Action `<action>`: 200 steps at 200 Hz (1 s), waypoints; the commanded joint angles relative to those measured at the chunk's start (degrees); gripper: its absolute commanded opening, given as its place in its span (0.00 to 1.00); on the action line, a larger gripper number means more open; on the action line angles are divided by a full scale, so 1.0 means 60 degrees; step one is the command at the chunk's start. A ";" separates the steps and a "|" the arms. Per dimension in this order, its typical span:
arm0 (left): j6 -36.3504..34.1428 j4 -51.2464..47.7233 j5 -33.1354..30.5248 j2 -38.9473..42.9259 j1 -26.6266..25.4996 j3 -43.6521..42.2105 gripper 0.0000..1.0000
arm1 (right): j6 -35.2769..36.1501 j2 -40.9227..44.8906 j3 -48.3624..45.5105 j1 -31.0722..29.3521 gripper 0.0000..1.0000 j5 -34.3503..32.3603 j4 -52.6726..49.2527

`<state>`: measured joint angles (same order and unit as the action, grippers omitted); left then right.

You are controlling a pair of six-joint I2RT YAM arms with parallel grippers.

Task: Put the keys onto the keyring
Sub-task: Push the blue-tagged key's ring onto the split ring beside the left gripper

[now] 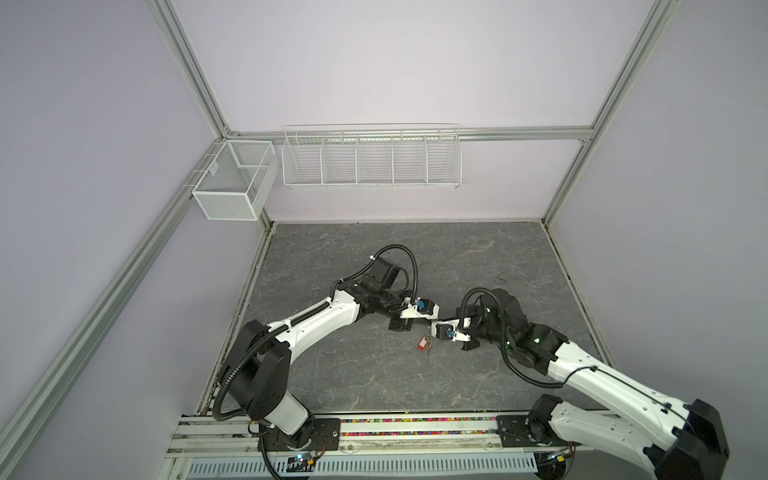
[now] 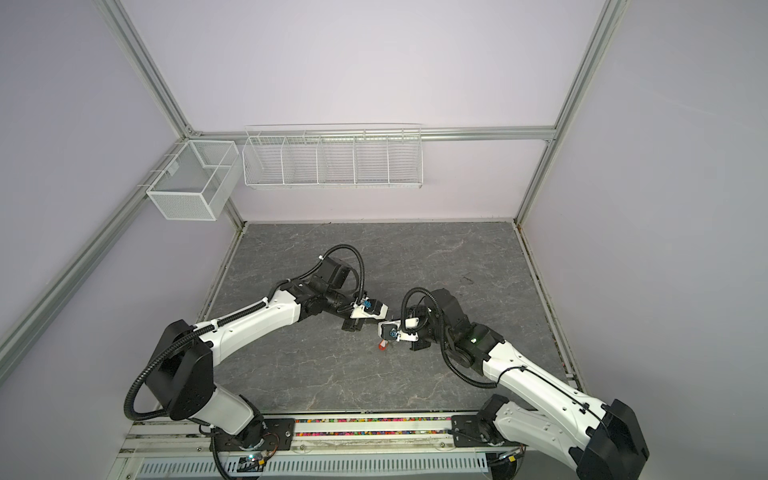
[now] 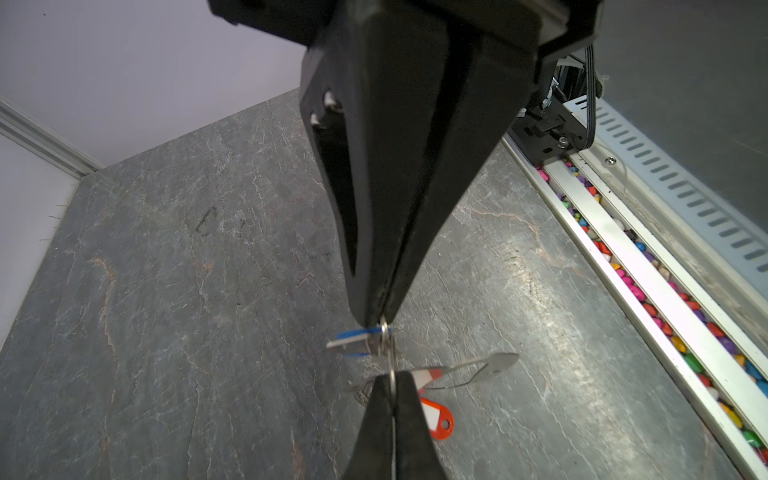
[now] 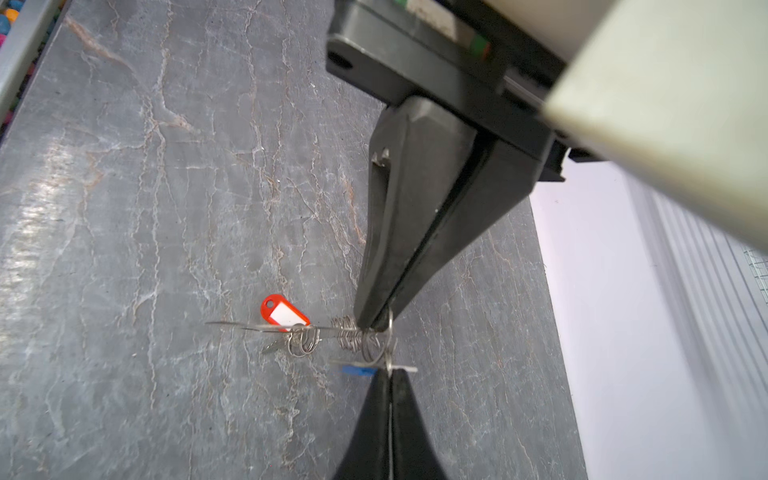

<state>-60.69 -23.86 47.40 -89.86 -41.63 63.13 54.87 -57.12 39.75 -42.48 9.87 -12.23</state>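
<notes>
Both grippers meet tip to tip above the middle of the table. My left gripper is shut on a thin ring of the keyring, a flat holder seen edge-on in both wrist views, with small metal rings along it. The red-tagged key hangs from it close to the table. My right gripper is shut on the split ring of the blue-tagged key, right at the left gripper's tip. That ring crosses the coiled links.
The grey stone-patterned table has walls on three sides. A mesh basket hangs on the left wall and a long wire rack on the back wall. A rail channel filled with coloured beads runs along the front edge.
</notes>
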 commanded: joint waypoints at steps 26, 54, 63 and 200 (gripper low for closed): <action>-0.0114 0.0329 0.0062 0.0303 0.0046 0.0043 0.00 | 0.0009 -0.0059 -0.0104 -0.0063 0.07 -0.0127 -0.0077; 0.0006 0.0468 0.0069 0.0420 0.0093 -0.0014 0.00 | -0.0491 -0.0067 -0.0366 -0.0061 0.07 -0.0648 0.0407; 0.0025 0.0488 0.0108 0.0446 0.0104 -0.0019 0.00 | -0.0642 -0.0020 -0.0521 -0.0059 0.07 -0.0746 0.0638; 0.0983 0.1984 0.0801 0.0820 0.0229 -0.0492 0.00 | -0.3247 0.1078 -0.1335 0.0522 0.34 0.0473 0.2427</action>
<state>-56.97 -16.01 49.60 -86.87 -40.51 61.49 41.01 -52.99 32.51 -41.25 6.46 -0.95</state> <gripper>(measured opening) 0.047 0.333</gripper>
